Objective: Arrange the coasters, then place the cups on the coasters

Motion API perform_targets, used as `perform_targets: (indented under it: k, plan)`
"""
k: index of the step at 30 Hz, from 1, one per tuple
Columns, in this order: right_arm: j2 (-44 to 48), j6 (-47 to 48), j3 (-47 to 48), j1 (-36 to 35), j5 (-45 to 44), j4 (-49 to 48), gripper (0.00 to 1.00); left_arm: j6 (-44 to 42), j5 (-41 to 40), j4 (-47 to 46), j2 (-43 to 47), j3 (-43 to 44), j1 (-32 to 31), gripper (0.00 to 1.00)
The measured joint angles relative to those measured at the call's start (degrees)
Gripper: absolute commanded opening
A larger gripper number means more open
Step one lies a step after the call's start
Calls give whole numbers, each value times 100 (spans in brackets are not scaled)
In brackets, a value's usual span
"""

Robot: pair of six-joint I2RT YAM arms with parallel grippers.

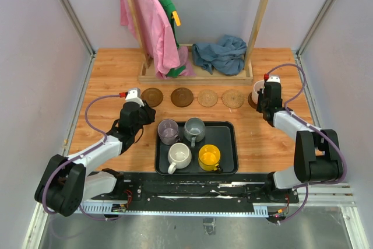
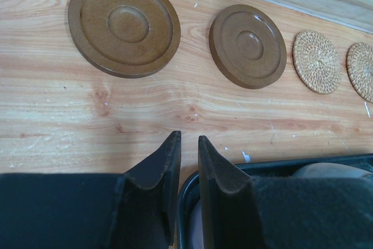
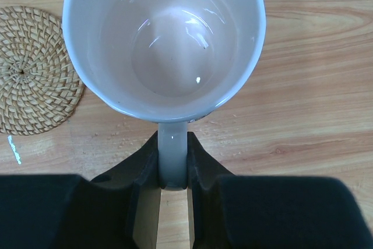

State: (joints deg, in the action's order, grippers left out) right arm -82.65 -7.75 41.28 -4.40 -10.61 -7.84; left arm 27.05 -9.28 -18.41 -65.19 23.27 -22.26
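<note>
Your right gripper (image 3: pixel 173 144) is clamped on the handle of the white mug (image 3: pixel 169 45), held upright at the right end of the coaster row, just beside a tan woven coaster (image 3: pixel 32 68). Your left gripper (image 2: pixel 187 144) grasps nothing, its jaws a narrow slit apart, at the far-left corner of the black tray (image 1: pixel 224 129), near the leftmost dark brown coaster (image 2: pixel 124 24). The purple mug (image 1: pixel 168 130), grey-blue mug (image 1: pixel 194 127), cream mug (image 1: pixel 179 155) and yellow mug (image 1: pixel 209 157) stand in that tray

Bare table (image 1: pixel 221 114) lies between the coaster row (image 1: pixel 182 97) and the tray (image 1: pixel 224 135) (four mugs (image 1: pixel 194 127) crowd it); the wooden rack (image 1: pixel 198 77) blocks behind
</note>
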Motion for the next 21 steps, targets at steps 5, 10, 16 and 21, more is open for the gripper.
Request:
perform_targets:
  k: [5, 10, 16, 21]
  plan:
    - [-61, -24, 0, 26, 13, -7, 1, -2, 0, 2, -7, 0, 0, 22]
    - [-61, -92, 0, 31, 11, -7, 1, -2, 0, 0, -13, 0, 0, 22]
    - [-61, -162, 0, 31, 9, 0, 9, -4, 0, 0, -24, 0, 0, 22]
    - [-61, -236, 0, 31, 13, 15, 20, -4, 0, 2, -24, 0, 0, 22]
